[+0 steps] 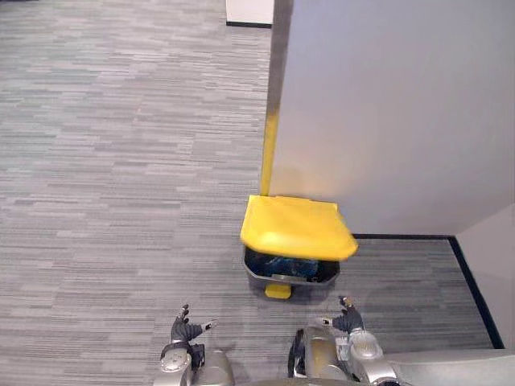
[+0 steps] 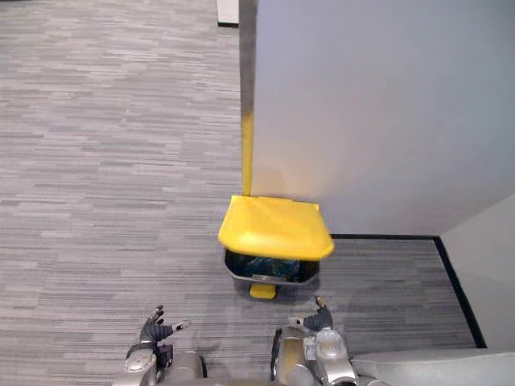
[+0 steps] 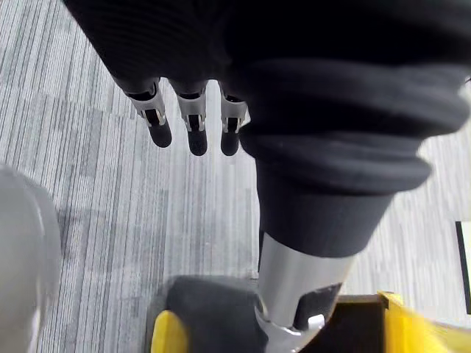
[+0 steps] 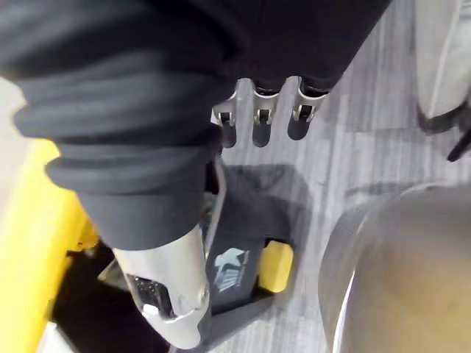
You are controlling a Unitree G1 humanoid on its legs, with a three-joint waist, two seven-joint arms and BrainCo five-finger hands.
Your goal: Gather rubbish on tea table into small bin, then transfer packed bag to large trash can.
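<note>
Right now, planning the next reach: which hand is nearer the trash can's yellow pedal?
Right. The right hand hovers close to the yellow pedal, on its right; the left hand is farther off, to the pedal's left.

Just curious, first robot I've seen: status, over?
Left hand and right hand open, empty. Trash can lid raised, bag inside. Nothing in the way.
</note>
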